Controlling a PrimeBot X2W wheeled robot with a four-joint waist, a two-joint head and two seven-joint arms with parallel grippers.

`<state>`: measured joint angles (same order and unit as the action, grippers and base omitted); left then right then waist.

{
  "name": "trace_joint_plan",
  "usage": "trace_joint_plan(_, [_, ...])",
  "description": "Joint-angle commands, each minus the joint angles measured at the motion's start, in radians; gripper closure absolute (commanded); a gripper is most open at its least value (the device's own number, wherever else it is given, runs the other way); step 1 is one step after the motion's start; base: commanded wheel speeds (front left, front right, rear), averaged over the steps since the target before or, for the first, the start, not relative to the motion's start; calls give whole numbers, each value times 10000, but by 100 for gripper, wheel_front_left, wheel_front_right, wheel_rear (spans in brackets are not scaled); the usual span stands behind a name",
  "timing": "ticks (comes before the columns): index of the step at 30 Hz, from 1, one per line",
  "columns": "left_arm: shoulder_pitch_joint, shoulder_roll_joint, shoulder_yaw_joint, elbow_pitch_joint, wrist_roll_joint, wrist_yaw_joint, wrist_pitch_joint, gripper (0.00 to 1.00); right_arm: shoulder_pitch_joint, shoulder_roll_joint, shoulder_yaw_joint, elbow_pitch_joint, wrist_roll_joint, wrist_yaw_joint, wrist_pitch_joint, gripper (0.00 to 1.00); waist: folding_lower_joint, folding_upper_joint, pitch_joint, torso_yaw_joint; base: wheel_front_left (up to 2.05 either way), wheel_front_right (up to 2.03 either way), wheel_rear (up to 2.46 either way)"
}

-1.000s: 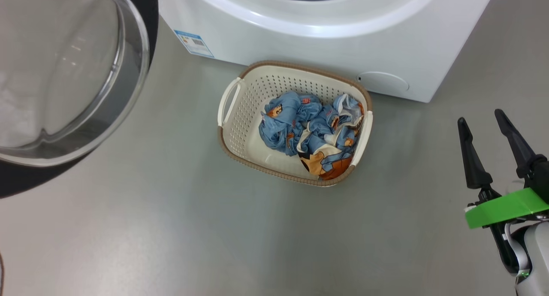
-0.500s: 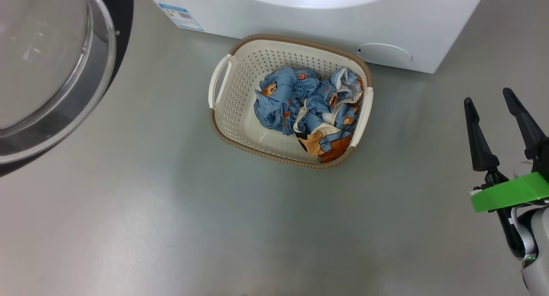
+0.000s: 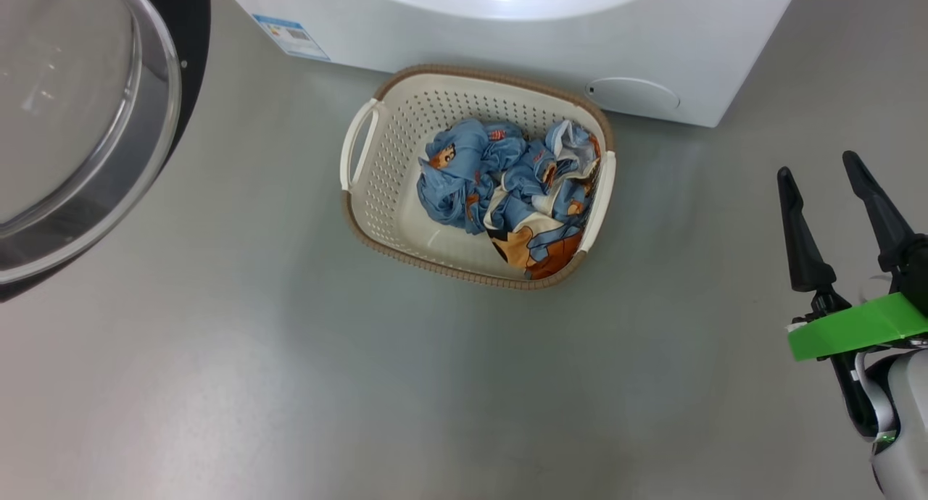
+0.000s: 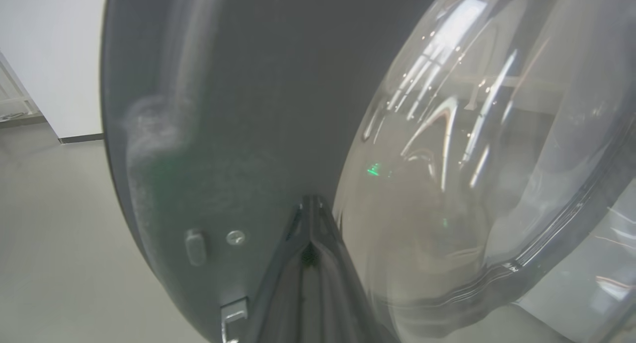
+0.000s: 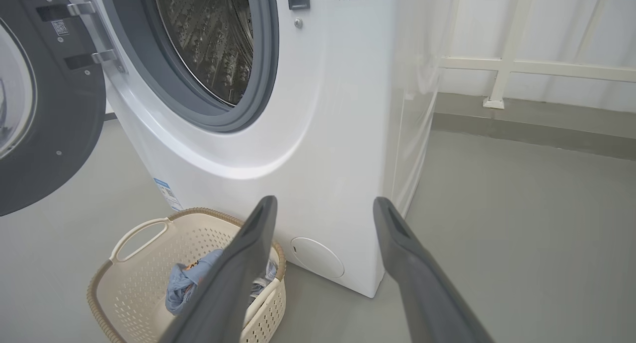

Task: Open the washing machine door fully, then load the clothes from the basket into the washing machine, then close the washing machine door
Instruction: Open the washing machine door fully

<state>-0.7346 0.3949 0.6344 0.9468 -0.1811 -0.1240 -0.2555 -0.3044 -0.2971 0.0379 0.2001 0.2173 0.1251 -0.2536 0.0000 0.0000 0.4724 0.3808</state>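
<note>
Sitting left of right gripper [image 3: 815, 162]: basket [image 3: 391, 196]

The right end effector [image 3: 815, 164] has 2 long matte black fingers [image 3: 800, 246], broad at the base and tapering to blunt tips. A bright green band [image 3: 859, 327] wraps the wrist behind them, next to a glossy white-grey housing [image 3: 902, 406] with a small green light [image 3: 883, 437]. The left end effector [image 4: 309, 206] is dark grey.
</note>
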Motion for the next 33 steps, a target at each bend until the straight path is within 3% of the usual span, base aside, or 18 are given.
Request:
trace_joint_plan(1, [122,887,166,-240,173,-8,-63,100,-7,41,225,-187,-131,56,-82,0,0,0,-206,-37,0,0,0])
trace_joint_plan(8, [906,578,59,-944,306,-55,-63,100,328,303,237,-112,35,56,-82,0,0,0,-1021,-134,0,0,0])
trace_joint_plan(16, [2518,210,-1182,-2308,-561,-65,-63,98,1086,502,58,-154,307,56,-82,0,0,0,-2240,-283,0,0,0])
trace_joint_plan(18, [2802,201,-1367,-2567,-733,-65,-63,66,1262,540,18,-169,373,56,-82,0,0,0,-2466,-294,0,0,0])
trace_joint_plan(20, [3085,161,-1601,-2861,-818,-65,-63,13,1418,566,8,-178,436,56,-82,0,0,0,-2680,-324,0,0,0])
trace_joint_plan(21, [3213,143,-1670,-3003,-863,-65,-63,0,1487,578,-1,-189,462,56,-82,0,0,0,-2779,-349,0,0,0])
trace_joint_plan(33, [4335,-341,-3274,-4384,-1401,-66,-63,0,2107,682,-237,-387,645,56,-82,0,0,0,-3492,-741,0,0,0])
